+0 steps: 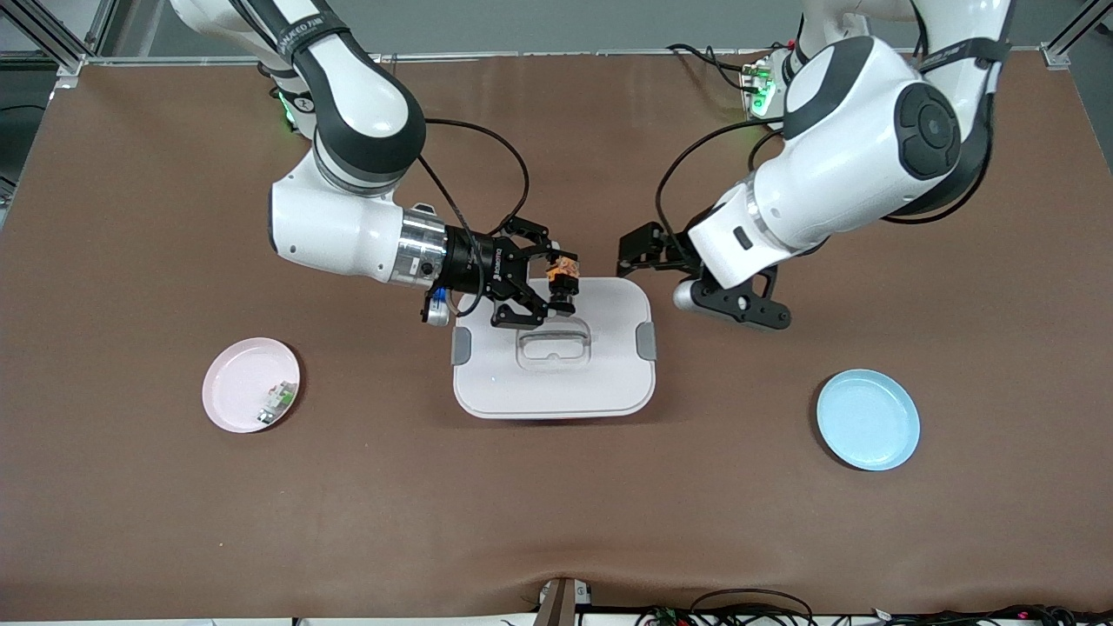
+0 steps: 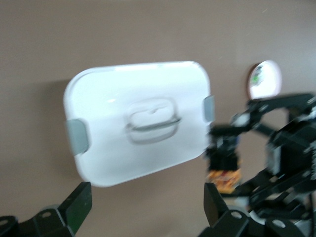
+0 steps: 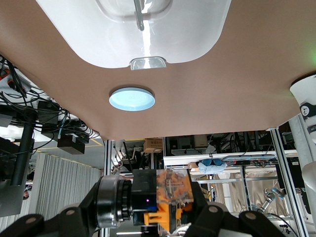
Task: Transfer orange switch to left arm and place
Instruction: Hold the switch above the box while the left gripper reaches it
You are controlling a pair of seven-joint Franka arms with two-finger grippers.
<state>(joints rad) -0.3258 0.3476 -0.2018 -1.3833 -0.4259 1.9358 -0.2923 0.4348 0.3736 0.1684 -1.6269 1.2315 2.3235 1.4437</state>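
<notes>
**A:** Where's the handover at?

**B:** The right gripper (image 1: 556,283) is clamped on the orange switch (image 1: 563,271), held in the air over the edge of the box (image 1: 609,382) that lies toward the robots' bases. The left gripper (image 1: 628,253) hovers just off the box's corner at the left arm's end, its fingers (image 2: 79,203) spread wide apart, nothing between them.

**A:** How should the pass go?

**B:** I'd keep both hands at this height so neither dips toward the lid or its handle (image 1: 553,341). The left fingers should close on the switch's free end, clear of the right fingertips, and the right should let go only once that grip looks firm. The part is tiny; a skewed pinch could flick it onto the lid.

**A:** And then?

**B:** Probably the blue plate (image 1: 868,419), though that's my guess. The pink plate (image 1: 235,382) holds a small green-and-white component (image 1: 274,402).

**A:** Any writing?

**B:** White lettering on the right arm's black band (image 1: 304,39) and on the gripper body; too small to read with confidence.
</notes>
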